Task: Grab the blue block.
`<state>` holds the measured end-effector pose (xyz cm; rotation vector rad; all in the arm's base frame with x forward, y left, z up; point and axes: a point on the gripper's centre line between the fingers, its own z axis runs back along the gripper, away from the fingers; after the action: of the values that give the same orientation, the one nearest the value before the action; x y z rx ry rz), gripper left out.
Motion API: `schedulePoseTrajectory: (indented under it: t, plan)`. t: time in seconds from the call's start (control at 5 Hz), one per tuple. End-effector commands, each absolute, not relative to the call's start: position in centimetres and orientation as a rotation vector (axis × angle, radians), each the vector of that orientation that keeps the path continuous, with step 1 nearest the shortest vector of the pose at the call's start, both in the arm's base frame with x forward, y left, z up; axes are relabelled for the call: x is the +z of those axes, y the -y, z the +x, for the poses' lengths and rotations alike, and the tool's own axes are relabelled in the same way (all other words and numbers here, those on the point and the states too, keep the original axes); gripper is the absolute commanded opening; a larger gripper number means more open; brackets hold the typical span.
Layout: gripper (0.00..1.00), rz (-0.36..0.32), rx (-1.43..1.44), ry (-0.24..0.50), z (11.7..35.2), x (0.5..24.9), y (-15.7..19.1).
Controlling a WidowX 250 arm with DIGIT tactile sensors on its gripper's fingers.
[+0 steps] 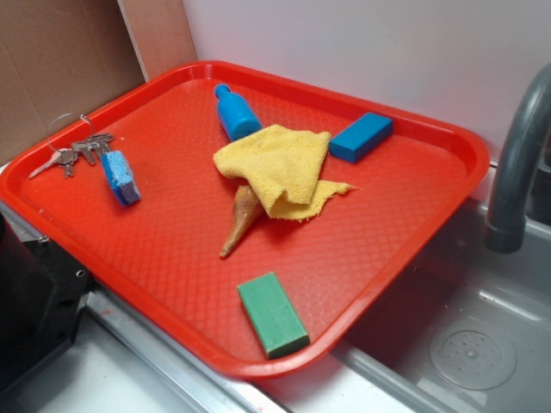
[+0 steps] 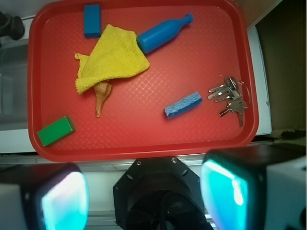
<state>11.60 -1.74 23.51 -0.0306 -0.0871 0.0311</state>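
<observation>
Blurred claw fingers fill the bottom of the wrist view, spread wide and released, nothing between them, held above the near rim of the red tray. Green block sits closest, at a near tray corner. Pale blue pad lies beside the keys. Yellow cloth is heaped mid-tray, covering the base of the blue bottle and the wide end of a tan shell. Blue block lies flat at the far edge, just beyond the cloth, well apart from the claw.
</observation>
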Motion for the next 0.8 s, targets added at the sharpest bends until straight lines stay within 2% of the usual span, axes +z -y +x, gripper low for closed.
schedulePoseTrajectory:
  t: [0.0,0.2,0.4,0.6]
  plan:
    - [1.0,-0.031,0.031,0.087,11.6,23.5,1.7]
    - [1.0,0.16,0.107,0.035,16.6,18.5,1.2]
    - [1.0,0.096,0.072,0.121,20.4,15.9,3.3]
    - [1.0,0.048,0.042,0.224,24.2,15.2,5.7]
